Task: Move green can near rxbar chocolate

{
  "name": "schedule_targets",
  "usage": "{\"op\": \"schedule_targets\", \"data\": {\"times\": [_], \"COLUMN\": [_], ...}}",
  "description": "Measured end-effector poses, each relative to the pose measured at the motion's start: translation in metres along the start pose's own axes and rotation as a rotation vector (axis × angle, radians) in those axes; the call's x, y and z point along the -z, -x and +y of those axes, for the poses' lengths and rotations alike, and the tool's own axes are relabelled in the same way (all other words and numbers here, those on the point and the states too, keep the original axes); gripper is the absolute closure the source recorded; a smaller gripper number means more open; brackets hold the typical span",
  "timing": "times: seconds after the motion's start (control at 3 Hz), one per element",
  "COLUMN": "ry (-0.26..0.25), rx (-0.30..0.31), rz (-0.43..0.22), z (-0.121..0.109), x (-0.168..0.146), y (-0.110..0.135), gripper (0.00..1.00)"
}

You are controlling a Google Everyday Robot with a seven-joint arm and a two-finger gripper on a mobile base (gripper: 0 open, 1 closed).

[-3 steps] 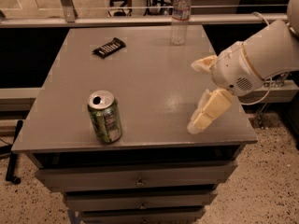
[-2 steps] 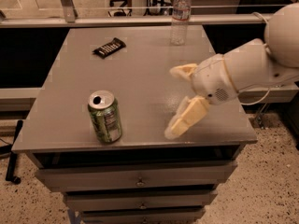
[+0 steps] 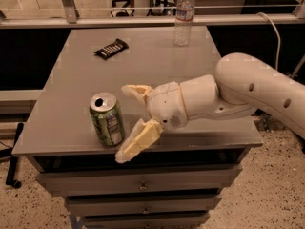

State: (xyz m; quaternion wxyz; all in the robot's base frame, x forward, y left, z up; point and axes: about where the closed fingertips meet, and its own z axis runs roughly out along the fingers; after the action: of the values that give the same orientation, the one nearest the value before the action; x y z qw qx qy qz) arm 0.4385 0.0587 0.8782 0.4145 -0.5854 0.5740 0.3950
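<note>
The green can (image 3: 107, 119) stands upright near the front left of the grey table (image 3: 157, 61), silver top up, white label patch facing me. The rxbar chocolate (image 3: 111, 48), flat in a black wrapper, lies at the back left of the table. My gripper (image 3: 125, 123) is open just right of the can, one pale finger (image 3: 136, 90) behind the can's right side and the other finger (image 3: 137, 142) in front, near the table's front edge. The can sits just left of the fingertips, not held.
A clear plastic water bottle (image 3: 183, 16) stands at the back of the table, right of centre. The white arm (image 3: 248, 87) reaches in from the right. Drawers (image 3: 143, 185) sit below the table's front edge. A rail runs behind the table.
The gripper has moved left across the table's front, from the right side to right beside the can. The can, bar and bottle have not moved.
</note>
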Motion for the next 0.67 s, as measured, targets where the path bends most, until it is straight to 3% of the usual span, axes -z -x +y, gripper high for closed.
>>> {"op": "schedule_targets", "data": {"times": [0.33, 0.67], "ry": [0.050, 0.059], "rx": [0.003, -0.004], "rz": [-0.087, -0.125], "z": [0.009, 0.010], "x": [-0.032, -0.049], "y": [0.015, 0.017], "gripper": [0.00, 0.14]}}
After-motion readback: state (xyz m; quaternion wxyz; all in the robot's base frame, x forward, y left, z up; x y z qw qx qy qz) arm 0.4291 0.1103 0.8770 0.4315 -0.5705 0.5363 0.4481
